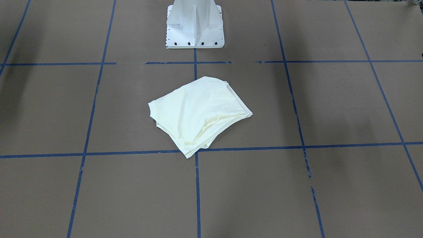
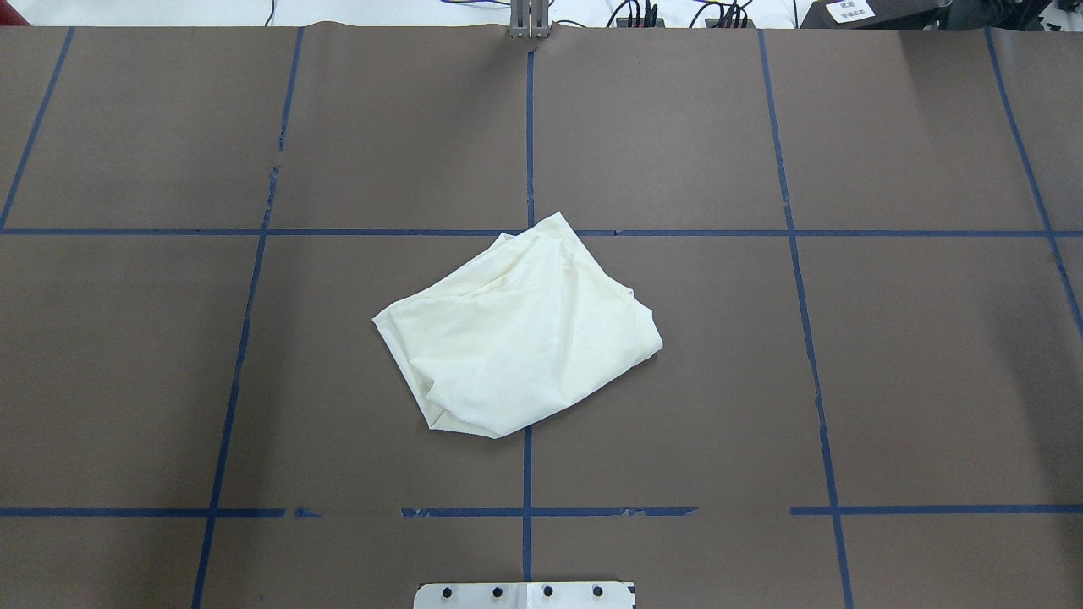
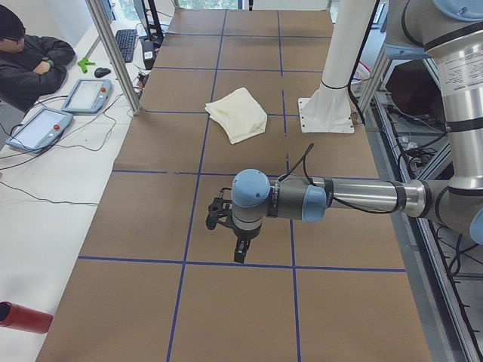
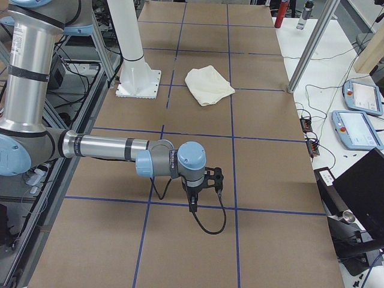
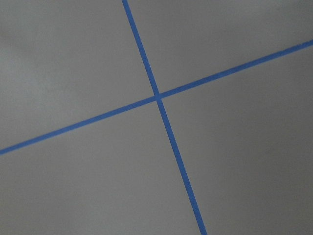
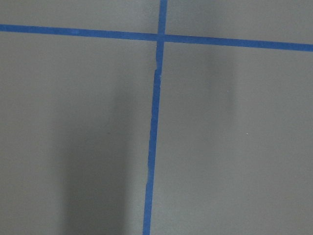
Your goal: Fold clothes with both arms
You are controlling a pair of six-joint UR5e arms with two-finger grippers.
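The clothes are a cream shirt lying folded into a compact, slightly skewed bundle at the table's middle, plain side up; it also shows in the side views. No print is visible. Both arms are held far from it, out toward the table's ends. My left gripper hangs pointing down over the brown paper, seen only in the exterior left view. My right gripper hangs likewise, seen only in the exterior right view. I cannot tell whether either is open or shut. Both wrist views show only paper and blue tape.
The white pedestal base stands behind the shirt. Blue tape lines grid the brown table. A person sits beyond the table's far side by two teach pendants. A slanted metal post rises there.
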